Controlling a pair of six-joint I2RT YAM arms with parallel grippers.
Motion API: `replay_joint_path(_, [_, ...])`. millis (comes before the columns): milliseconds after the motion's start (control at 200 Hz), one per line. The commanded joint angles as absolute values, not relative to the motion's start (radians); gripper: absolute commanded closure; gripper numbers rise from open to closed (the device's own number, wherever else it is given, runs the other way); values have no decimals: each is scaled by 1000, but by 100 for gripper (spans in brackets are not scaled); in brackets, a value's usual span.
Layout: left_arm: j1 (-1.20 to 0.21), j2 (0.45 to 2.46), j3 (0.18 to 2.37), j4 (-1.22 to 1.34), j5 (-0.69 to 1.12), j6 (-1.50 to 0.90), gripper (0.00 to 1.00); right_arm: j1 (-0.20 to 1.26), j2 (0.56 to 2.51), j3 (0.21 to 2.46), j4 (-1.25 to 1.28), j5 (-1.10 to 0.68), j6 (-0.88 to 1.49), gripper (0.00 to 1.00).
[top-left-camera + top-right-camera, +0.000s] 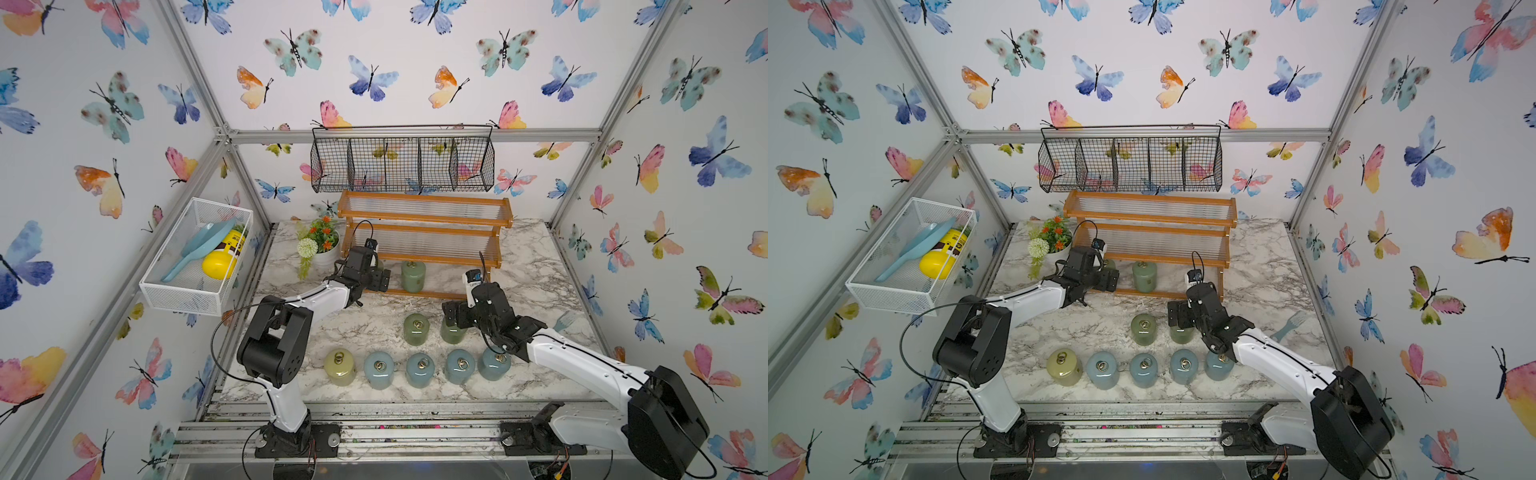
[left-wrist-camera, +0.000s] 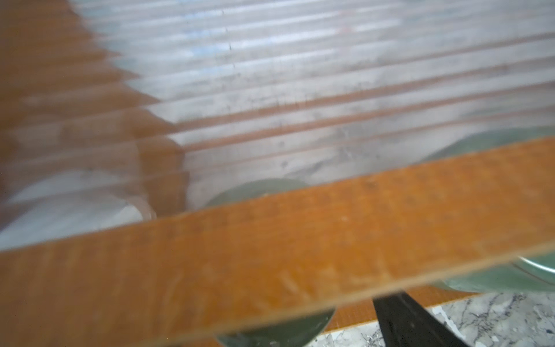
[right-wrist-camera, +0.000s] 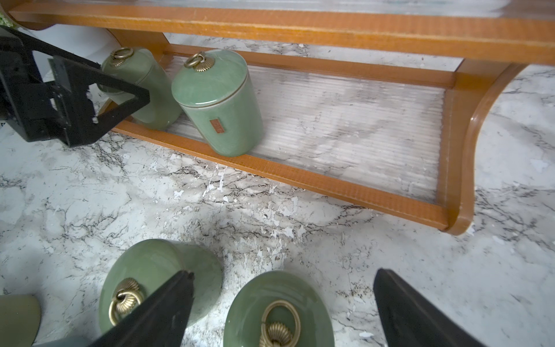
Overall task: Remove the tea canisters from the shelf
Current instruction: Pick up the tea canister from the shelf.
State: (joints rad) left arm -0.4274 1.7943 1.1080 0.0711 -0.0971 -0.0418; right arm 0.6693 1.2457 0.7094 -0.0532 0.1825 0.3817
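Two green tea canisters are standing upright on the shelf's bottom tier, toward its 9 o'clock end. Seven more are sitting on the worktop, out toward 6 o'clock. At the endmost shelf canister, the left tool is hovering with jaws spread. Over a green canister near the worktop's centre, the right tool is hanging, also spread wide.

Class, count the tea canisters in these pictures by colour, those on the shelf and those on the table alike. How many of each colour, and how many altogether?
Pale blue canisters: 4
Sage green canisters: 4
Cream-yellow canister: 1
Total: 9
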Motion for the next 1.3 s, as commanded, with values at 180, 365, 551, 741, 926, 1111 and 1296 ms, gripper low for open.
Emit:
replay_joint_path(180, [-429,1827,1127,83,-163,-61,2,672,1238,686,-68,182,393,0])
replay_joint_path(365, [-429,1843,1148,86,-169,-52,0,672,1239,684,-67,179,390,0])
replay_joint_path(551, [-429,1877,1184,75,-142,-52,4,672,1244,684,-67,175,391,0])
replay_joint_path(741, [-428,1891,1190,70,-131,-53,12,673,1243,681,-68,176,390,0])
replay_joint_path(926, [-428,1870,1177,80,-131,-45,21,673,1241,680,-69,178,390,0])
replay_joint_path(1111, [-427,1823,1169,81,-120,-29,25,672,1241,680,-69,176,388,0])
replay_joint_path(1296, [-428,1773,1143,81,-106,-12,27,672,1237,678,-71,176,391,0])
